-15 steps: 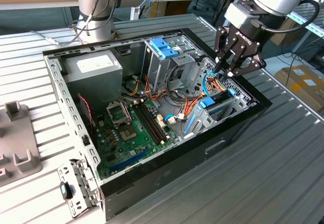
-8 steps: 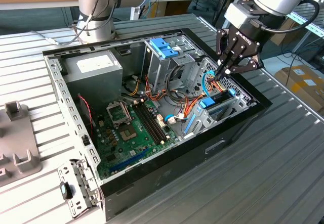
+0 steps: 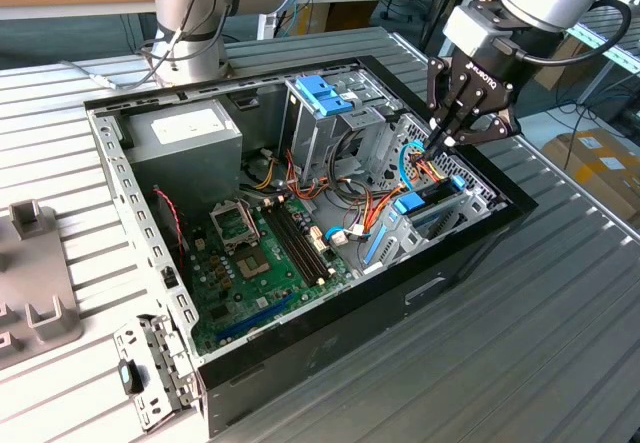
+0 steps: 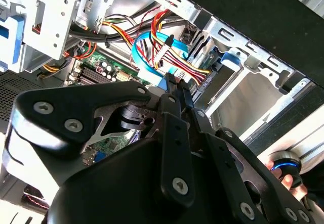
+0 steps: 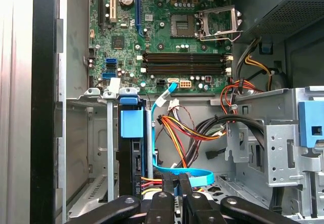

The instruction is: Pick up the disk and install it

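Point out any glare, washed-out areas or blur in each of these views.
First wrist view: the strip beside the computer case is blown out to white; the motherboard is sharp. Second wrist view: the gripper body looms dark and soft up close, and the bright drive bay wall glares. Exterior view: even light, no strong glare.

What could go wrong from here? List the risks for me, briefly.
1. The gripper sits low in the case, right among the blue cable and the coloured wires. Any move could snag or tug a plug loose.
2. The disk stands on edge in its slot, tight beside the metal bay wall. A sideways move of the arm could knock it or scrape the wall.
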Controlling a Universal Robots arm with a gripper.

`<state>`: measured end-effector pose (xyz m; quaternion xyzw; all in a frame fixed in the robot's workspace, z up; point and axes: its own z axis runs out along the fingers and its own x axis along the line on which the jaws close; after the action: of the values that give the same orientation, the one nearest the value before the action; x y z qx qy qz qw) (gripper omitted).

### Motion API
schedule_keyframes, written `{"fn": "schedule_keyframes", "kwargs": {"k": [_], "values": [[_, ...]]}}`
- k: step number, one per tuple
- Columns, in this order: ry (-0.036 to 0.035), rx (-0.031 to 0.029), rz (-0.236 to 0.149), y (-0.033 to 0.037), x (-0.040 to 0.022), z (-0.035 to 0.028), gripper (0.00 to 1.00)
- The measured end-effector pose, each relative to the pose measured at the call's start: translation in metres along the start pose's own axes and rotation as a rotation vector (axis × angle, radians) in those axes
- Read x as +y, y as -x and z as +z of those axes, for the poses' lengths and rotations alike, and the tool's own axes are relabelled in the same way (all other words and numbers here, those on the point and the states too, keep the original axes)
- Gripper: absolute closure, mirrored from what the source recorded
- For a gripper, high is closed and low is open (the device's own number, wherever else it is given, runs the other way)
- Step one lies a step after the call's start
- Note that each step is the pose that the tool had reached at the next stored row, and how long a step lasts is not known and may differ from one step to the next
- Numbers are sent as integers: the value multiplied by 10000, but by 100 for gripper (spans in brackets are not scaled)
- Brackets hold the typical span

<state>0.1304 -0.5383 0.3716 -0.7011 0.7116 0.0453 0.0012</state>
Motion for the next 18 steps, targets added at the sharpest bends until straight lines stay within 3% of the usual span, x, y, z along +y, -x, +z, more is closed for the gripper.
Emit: {"fn": "schedule_keyframes", "kwargs": {"k": [6, 10, 18], "values": [[0, 0, 0, -58, 17, -3, 84], [0, -1, 0, -119, 73, -3, 84], [0, -1, 0, -185, 117, -4, 84]]}}
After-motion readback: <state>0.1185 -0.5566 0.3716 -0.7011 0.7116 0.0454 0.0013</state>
